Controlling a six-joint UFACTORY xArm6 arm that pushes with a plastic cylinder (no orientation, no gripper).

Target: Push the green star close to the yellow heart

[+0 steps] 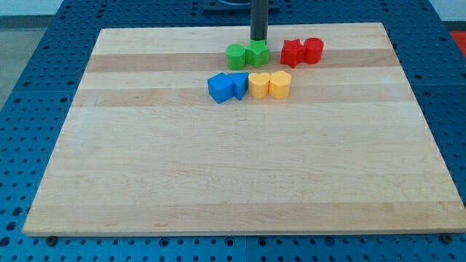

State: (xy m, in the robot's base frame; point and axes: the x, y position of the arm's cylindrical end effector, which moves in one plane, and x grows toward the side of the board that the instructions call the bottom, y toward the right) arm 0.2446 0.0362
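green star (258, 53) just above-left of yellow heart (279, 84)

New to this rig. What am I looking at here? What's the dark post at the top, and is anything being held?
There is one picture, from a single camera looking down at an angle on a wooden board.

The dark post is the robot arm's rod. It has no gripper and holds nothing; it only pushes blocks by sliding. My tip sits at the top edge of the green star, on its far side.

Eight small blocks cluster near the view's top. The green star touches another green block on its left. Two red blocks lie to the right. Below are two blue blocks and two yellow ones, the yellow hexagon being rightmost.
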